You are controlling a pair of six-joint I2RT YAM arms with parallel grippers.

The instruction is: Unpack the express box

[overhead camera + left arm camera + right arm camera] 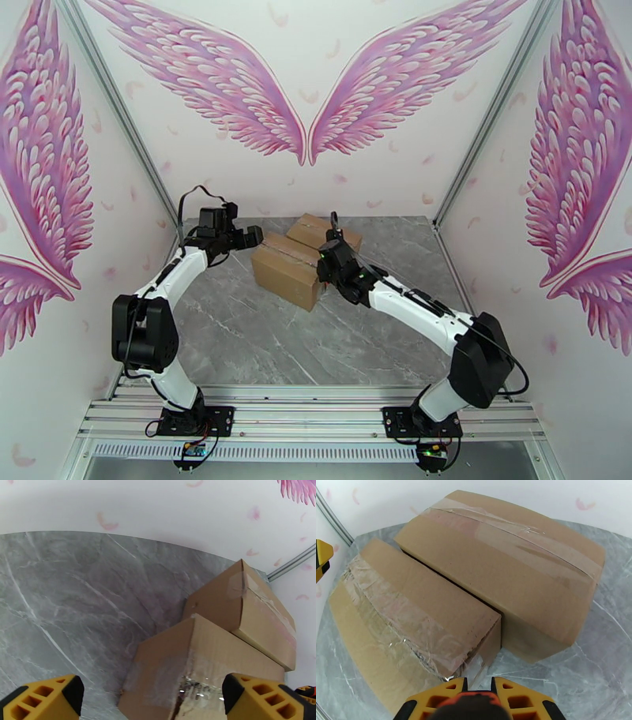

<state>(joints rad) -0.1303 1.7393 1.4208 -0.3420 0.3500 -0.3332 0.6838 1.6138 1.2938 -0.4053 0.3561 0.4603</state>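
Two boxes, grey marble table, wing-painted walls; left claw wide, empty; right claw pinched, perhaps empty

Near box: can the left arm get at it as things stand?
Probably yes: left gripper is open, near box sits just ahead of it, nothing between them. Right gripper is at its opposite end.

Front box, lower end off-frame
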